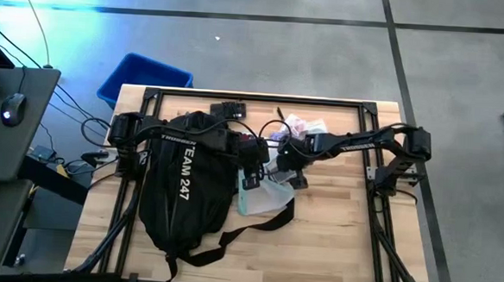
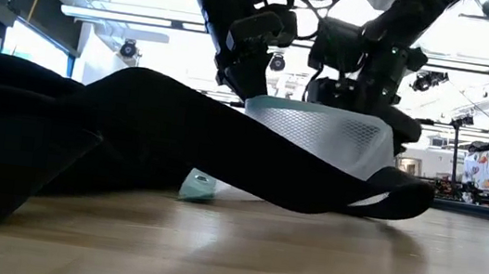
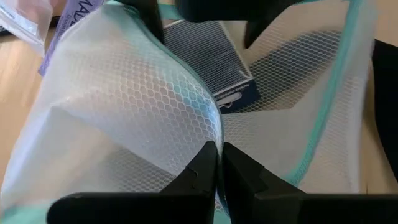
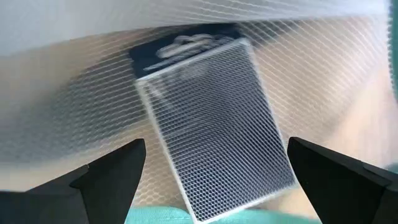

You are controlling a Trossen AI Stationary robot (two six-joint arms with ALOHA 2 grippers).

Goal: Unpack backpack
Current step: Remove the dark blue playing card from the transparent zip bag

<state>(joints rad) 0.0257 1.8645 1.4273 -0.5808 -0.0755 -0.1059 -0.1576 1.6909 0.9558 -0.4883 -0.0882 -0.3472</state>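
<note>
Backpack (image 1: 180,185) lies flat on the counter (image 1: 333,240), lettered side up, straps trailing toward the near edge. It sits off to one side of both sets of fingers, with the mesh pouch (image 1: 262,193) lying just beside it.

Left gripper (image 3: 219,171): fingers clenched on a fold of the white mesh pouch (image 3: 137,93), pinching the fabric at its teal-trimmed edge. My read: it holds the pouch up and taut so the mouth stays open and the contents are reachable. The low view fits that, with the pouch (image 2: 320,132) lifted in a dome above the counter and a backpack strap (image 2: 387,197) draped in front.

Right gripper (image 4: 217,168): fingers released, spread wide, nothing between them. A dark blue card-sized box (image 4: 214,118) sits straight ahead of the fingertips, seen through mesh, lined up roughly between the two fingers. Looks like a pre-grasp on the box.

Cannot tell whether the right fingers are inside the pouch opening or facing the box through a mesh layer. If it's the latter, closing grabs fabric too.

Some packets (image 1: 300,126) lie on the counter beyond the right fingers, presumably already unpacked.
</note>
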